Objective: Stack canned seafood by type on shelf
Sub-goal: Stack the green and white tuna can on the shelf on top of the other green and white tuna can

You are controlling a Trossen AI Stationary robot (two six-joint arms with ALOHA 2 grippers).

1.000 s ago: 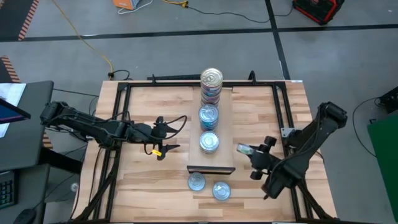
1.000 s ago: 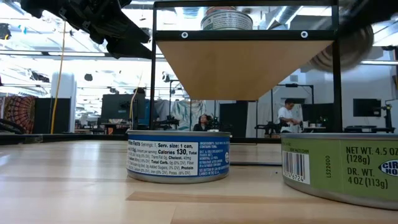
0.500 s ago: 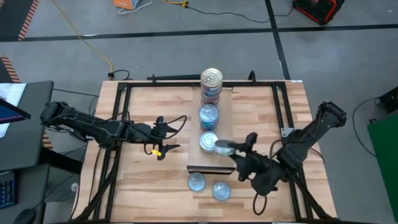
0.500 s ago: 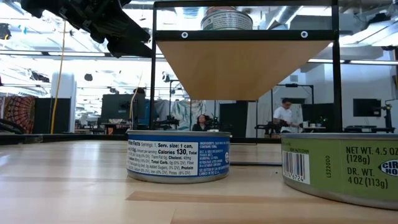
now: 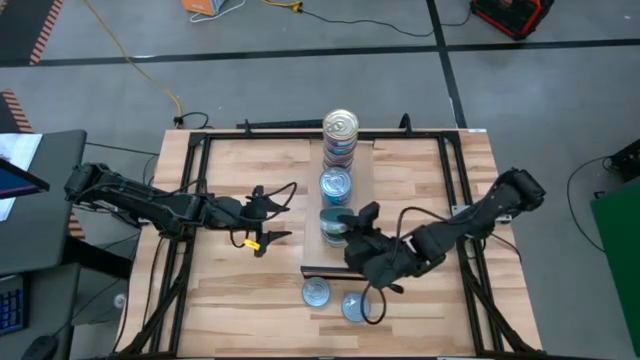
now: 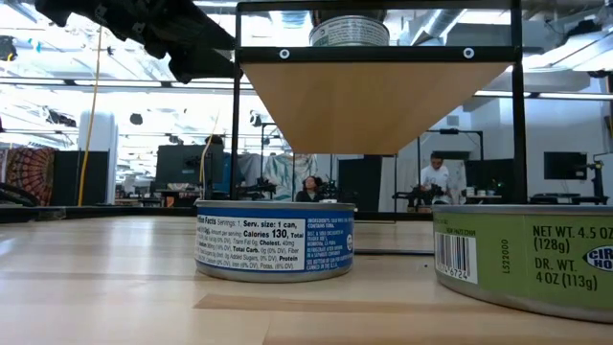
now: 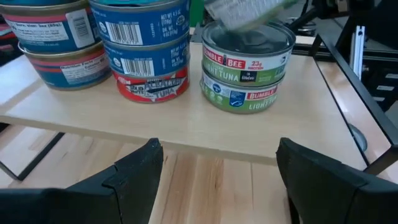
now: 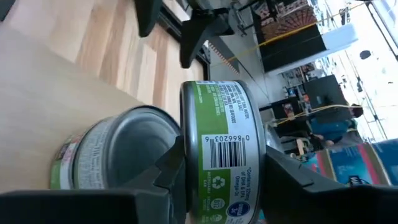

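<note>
In the low view, two tins are sitting on the tabletop (image 6: 115, 287) nearest the camera: a blue-labelled tin (image 6: 275, 240) and a green-labelled tin (image 6: 525, 257) at the picture's edge, with the shelf (image 6: 374, 101) overhead and people showing far off in the room. The high view is showing those same two as light-blue tops in front of the shelf's dark front edge.

Only the right wrist view is showing the grip plainly: the right gripper (image 8: 217, 168) is clamping a green tin (image 8: 219, 143) on edge, just beside the silver top of a green stack (image 8: 115, 152) on the shelf. From above, the right gripper (image 5: 352, 232) is reaching over that near stack (image 5: 334, 226).

The left wrist view is looking past the left gripper's spread, empty fingers (image 7: 134, 171) at the shelf's stacks: green (image 7: 247, 74), blue over red (image 7: 144, 43), and a farther one (image 7: 56, 43). The left gripper (image 5: 272, 213) is hovering over the tabletop, left of the shelf. The tall stack (image 5: 340, 135) is standing at the shelf's far end.
</note>
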